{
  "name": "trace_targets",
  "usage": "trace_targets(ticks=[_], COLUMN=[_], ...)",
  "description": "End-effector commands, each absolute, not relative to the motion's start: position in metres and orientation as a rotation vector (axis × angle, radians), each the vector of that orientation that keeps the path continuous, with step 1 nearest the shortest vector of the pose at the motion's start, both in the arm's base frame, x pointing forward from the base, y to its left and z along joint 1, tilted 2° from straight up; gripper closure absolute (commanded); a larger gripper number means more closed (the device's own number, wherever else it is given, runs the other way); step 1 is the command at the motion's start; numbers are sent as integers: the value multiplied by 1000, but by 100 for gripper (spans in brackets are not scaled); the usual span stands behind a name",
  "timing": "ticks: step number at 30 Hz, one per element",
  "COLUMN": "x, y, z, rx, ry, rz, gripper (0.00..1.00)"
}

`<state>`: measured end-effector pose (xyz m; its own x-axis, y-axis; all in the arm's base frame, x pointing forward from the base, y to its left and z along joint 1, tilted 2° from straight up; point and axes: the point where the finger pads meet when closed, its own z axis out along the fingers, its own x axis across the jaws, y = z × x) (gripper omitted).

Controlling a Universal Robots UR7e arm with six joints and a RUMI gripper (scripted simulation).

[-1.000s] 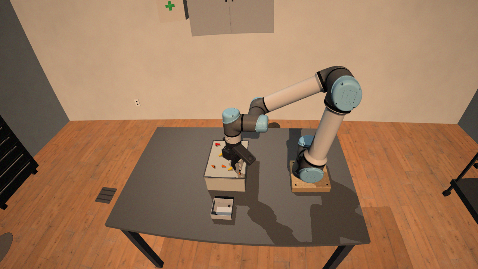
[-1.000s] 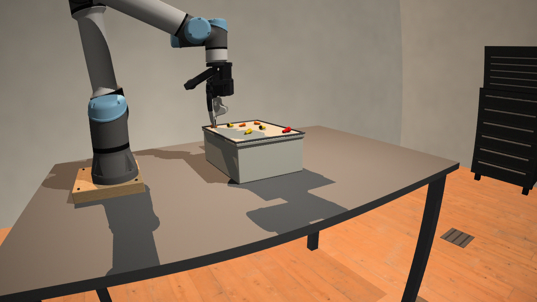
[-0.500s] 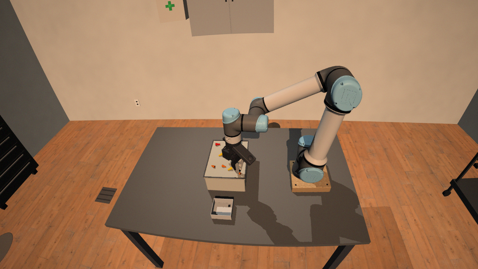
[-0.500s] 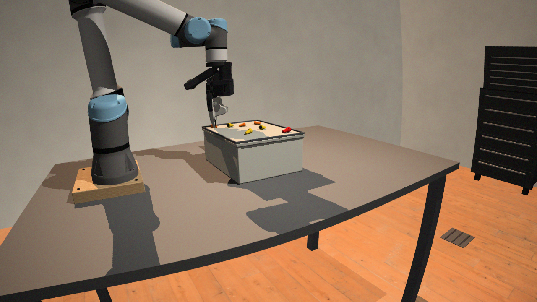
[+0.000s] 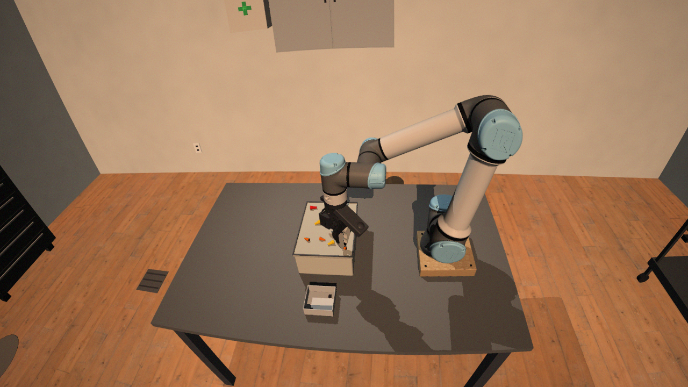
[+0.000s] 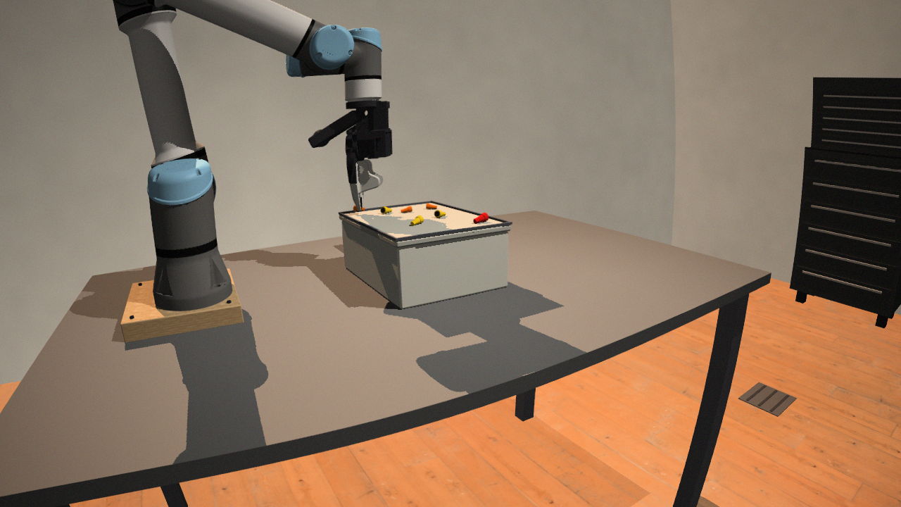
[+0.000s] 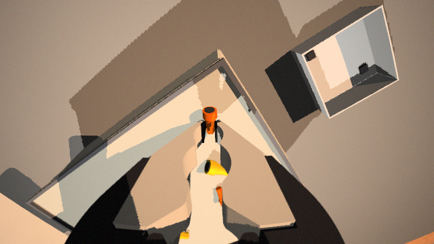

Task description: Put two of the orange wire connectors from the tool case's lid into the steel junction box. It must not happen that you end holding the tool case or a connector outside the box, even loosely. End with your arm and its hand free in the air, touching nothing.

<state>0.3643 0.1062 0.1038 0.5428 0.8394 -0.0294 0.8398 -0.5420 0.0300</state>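
The tool case (image 5: 323, 265) (image 6: 440, 265) (image 7: 159, 129) stands mid-table with its flat lid (image 5: 306, 226) (image 6: 455, 222) on top. My gripper (image 5: 344, 247) (image 6: 356, 205) (image 7: 210, 122) is at the lid's near right corner, shut on an orange wire connector (image 7: 209, 116) (image 6: 357, 207), which sits at the level of the lid. Two more orange connectors (image 5: 307, 238) (image 5: 321, 238) (image 6: 407, 208) (image 6: 431, 205) lie loose on the lid. The steel junction box (image 5: 317, 312) (image 7: 352, 98) stands open and empty on the table in front of the case.
Yellow connectors (image 5: 330, 243) (image 6: 417, 220) (image 7: 214, 168) and a red one (image 5: 313, 207) (image 6: 480, 217) also lie on the lid. The arm's base stands on a wooden block (image 5: 447, 267) (image 6: 182, 318) to the right of the case.
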Motion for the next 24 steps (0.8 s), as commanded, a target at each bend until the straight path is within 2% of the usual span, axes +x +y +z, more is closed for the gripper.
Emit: trace_targets(ticks=[1,13,24], x=[366,365,364], y=[107,109,109], z=[127,166,167], rx=[2722,2721,2724], ry=[1481,1483,1483], rz=[-9,-9,-16], gripper=[100,100,100])
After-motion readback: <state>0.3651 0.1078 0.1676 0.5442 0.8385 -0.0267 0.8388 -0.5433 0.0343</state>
